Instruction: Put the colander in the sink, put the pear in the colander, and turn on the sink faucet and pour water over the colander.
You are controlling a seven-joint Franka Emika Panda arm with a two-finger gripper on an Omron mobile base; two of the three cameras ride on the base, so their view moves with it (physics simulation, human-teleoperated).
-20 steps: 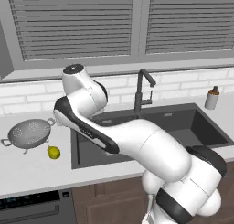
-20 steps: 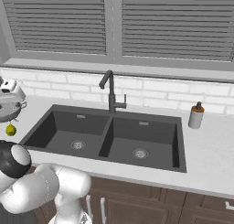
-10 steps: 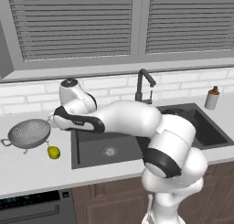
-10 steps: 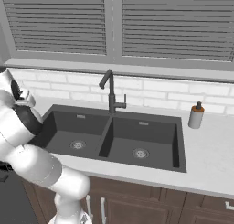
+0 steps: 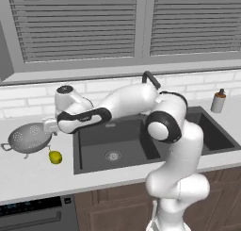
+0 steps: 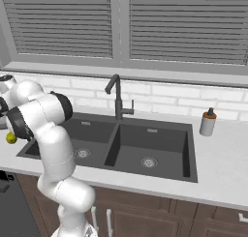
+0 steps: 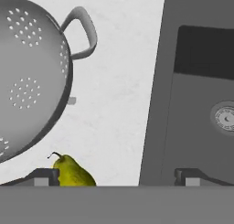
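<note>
The silver colander [image 5: 29,138] stands on the counter left of the sink [image 5: 127,145], with the yellow-green pear [image 5: 55,157] just in front of it. My gripper [image 5: 49,127] hovers open above the counter between the colander's right rim and the sink's left edge. In the hand view the colander [image 7: 27,77] lies upper left with one loop handle towards the sink [image 7: 201,95], and the pear [image 7: 71,172] lies close to the left fingertip [image 7: 45,176]. The gripper [image 7: 116,177] holds nothing. The arm hides all but the spout top of the faucet [image 5: 149,78]; the whole faucet [image 6: 116,98] shows from the right, with no water running.
A small bottle with an orange top [image 5: 218,101] stands on the counter right of the sink. A tiled wall and window blinds run behind the counter. An oven front [image 5: 33,216] sits below the counter at the left. The pear [image 6: 10,138] peeks out beside the arm.
The arm has swung left and lower, the hand still above the counter beside the colander. Colander and pear have not moved.
</note>
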